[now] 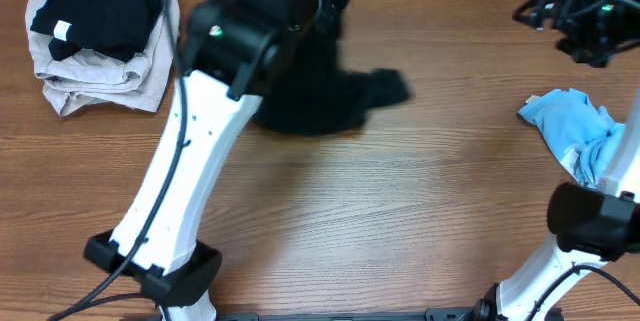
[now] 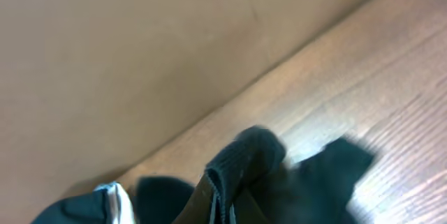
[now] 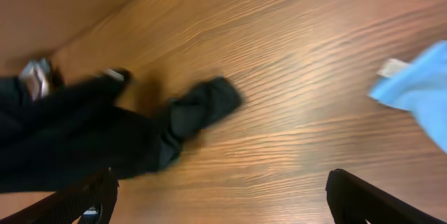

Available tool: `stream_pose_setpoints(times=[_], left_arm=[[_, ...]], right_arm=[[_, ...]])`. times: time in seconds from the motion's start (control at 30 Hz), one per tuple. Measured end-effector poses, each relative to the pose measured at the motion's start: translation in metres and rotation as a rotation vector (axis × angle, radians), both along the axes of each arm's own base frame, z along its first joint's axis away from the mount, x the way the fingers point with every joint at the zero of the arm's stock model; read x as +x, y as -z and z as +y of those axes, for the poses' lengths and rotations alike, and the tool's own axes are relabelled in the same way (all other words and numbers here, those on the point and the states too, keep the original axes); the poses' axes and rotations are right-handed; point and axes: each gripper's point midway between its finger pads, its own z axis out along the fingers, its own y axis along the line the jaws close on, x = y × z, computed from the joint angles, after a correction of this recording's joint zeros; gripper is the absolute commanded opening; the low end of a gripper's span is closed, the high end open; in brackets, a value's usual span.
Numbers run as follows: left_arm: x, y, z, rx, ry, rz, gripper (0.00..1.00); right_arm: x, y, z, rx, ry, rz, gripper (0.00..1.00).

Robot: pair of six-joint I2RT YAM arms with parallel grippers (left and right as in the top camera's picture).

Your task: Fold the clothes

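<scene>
A black garment point(image 1: 305, 96) hangs in a bunch over the back middle of the table, with one end trailing to the right. My left gripper point(image 1: 300, 1) is above it and shut on a ribbed edge of the black garment point(image 2: 244, 168); the fingers are mostly hidden by the cloth in the left wrist view point(image 2: 223, 206). My right gripper point(image 1: 580, 16) is at the far right back, open and empty. In the right wrist view its fingers point(image 3: 223, 206) are wide apart over bare wood, with the black garment point(image 3: 91, 140) to the left.
A crumpled light blue cloth point(image 1: 575, 126) lies at the right edge and also shows in the right wrist view point(image 3: 419, 91). A folded stack, a black piece point(image 1: 100, 11) on a beige one point(image 1: 110, 71), sits at the back left. A brown wall runs along the back edge.
</scene>
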Motion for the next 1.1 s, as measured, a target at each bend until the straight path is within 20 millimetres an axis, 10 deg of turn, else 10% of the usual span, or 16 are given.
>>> stream_pose_setpoints(times=[0.33, 0.83, 1.1], left_arm=[[0.003, -0.004, 0.007, -0.015, -0.039, -0.012, 0.04], [0.016, 0.0, 0.066, -0.028, -0.267, 0.006, 0.04], [-0.001, -0.033, 0.083, -0.093, -0.302, -0.057, 0.04]], right_arm=[[0.012, 0.018, 0.099, 0.0, -0.261, -0.016, 0.98], [0.038, 0.179, 0.212, 0.078, -0.384, -0.015, 0.89], [0.037, 0.215, 0.262, 0.002, -0.394, -0.077, 0.82]])
